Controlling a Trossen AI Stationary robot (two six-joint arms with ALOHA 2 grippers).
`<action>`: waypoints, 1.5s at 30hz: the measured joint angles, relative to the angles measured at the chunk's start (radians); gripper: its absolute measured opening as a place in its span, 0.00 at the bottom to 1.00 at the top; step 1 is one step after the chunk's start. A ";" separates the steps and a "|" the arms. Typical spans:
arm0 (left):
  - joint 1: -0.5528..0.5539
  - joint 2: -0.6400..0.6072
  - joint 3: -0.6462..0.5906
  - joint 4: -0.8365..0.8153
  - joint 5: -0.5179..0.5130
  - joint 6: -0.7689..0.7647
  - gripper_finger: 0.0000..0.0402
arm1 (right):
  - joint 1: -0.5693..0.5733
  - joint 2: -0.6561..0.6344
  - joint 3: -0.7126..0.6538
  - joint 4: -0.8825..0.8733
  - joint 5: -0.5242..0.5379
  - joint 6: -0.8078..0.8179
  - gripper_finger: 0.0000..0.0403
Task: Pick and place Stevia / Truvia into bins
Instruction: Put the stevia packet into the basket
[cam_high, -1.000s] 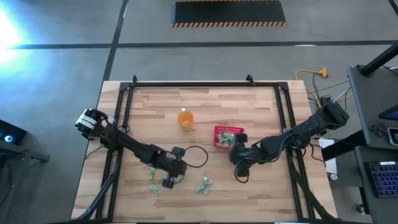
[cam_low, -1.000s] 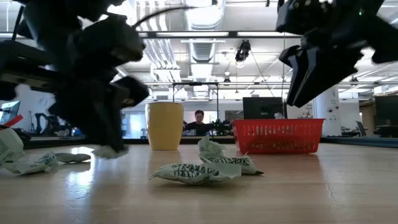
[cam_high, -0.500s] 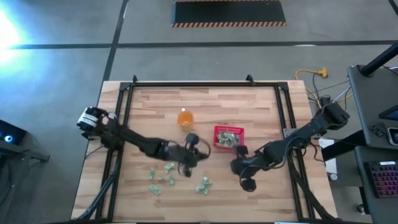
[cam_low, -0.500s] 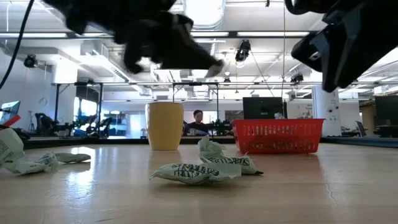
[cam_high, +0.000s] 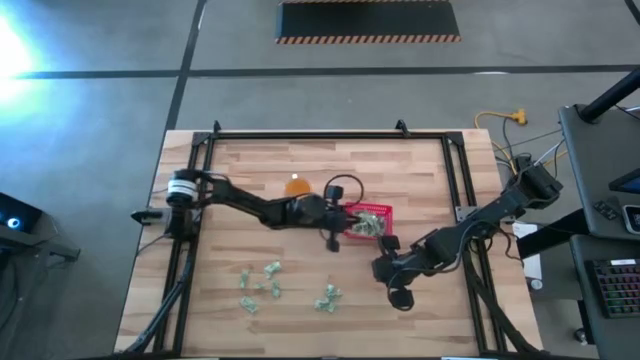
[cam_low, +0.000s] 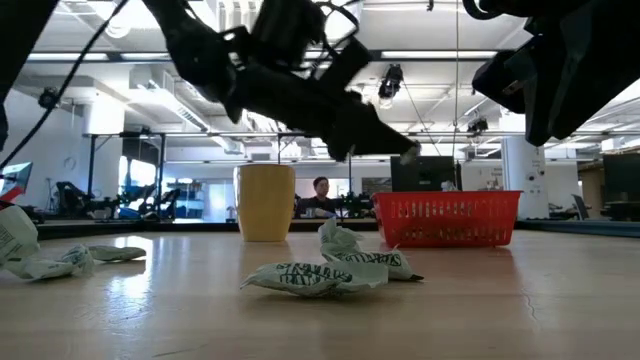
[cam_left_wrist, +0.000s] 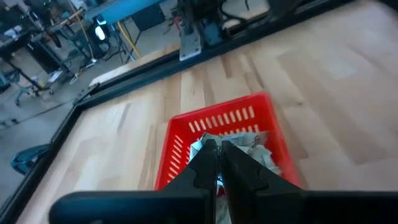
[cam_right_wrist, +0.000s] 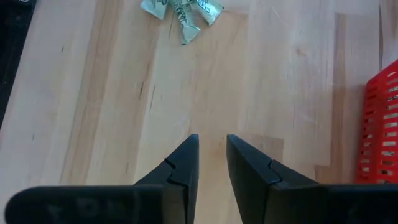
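Note:
My left gripper (cam_high: 345, 220) reaches from the table's left to the red basket (cam_high: 372, 212) and is shut on a small pale Stevia packet (cam_low: 409, 153), held well above the table. The basket (cam_left_wrist: 217, 121) has several green-and-white packets in it. More packets lie on the wood at the near left (cam_high: 258, 285) and near middle (cam_high: 328, 297), also seen up close in the low view (cam_low: 320, 272). My right gripper (cam_right_wrist: 211, 140) hangs open over bare wood, near-right of the basket (cam_high: 400, 293). My left gripper pinches the packet between its two shut fingers; only a sliver of it (cam_left_wrist: 218, 179) shows between them. The fingers come from the table's left, slanting slightly down. The packet is lifted clear, at the basket's left rim.
An orange cup (cam_high: 297, 186) stands just beyond the left arm, left of the basket. A black frame (cam_high: 300, 135) runs along the table's far and side edges. Bare wood lies between the loose packets and the basket.
My left gripper has risen from the loose packets at the near left and swung toward the right and far side to the red basket, tipping from pointing down to nearly level, carrying a packet. My right gripper has shifted a little toward the near edge.

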 joint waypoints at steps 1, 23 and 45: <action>0.002 0.016 0.014 -0.006 -0.002 0.000 0.00 | 0.000 0.000 0.000 0.000 0.000 0.000 0.17; -0.035 -0.138 0.095 -0.645 -0.012 -0.099 0.40 | -0.001 0.031 -0.032 0.258 0.156 -0.176 0.17; -0.298 -0.585 -0.309 -0.742 -0.162 -0.447 0.40 | -0.119 0.331 -0.023 0.726 -0.127 -0.371 0.24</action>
